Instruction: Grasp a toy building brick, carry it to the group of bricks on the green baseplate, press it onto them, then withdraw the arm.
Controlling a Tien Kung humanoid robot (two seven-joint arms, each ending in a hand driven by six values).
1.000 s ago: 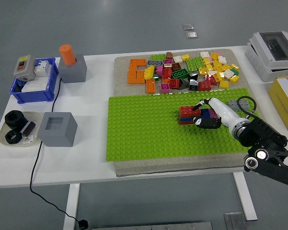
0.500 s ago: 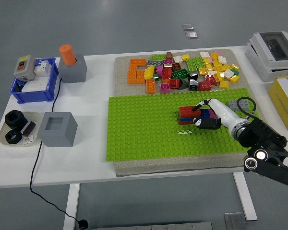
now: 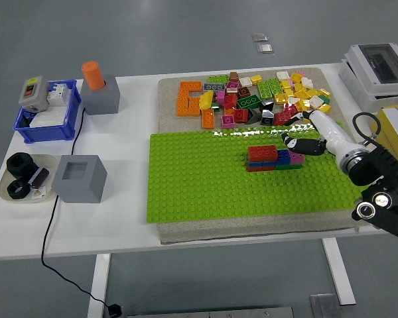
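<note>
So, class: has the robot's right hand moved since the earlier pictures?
Yes. The right hand has pulled back from the brick stack on the green baseplate, up and right toward the loose brick pile.

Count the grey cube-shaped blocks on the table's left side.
2: the grey block holding an orange cylinder sits far left; the grey block with a square recess sits nearer, beside the tray.

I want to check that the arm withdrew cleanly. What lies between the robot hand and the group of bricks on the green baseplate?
In the head view, only bare baseplate studs separate the right robot hand from the group of bricks; the gap is narrow.
</note>
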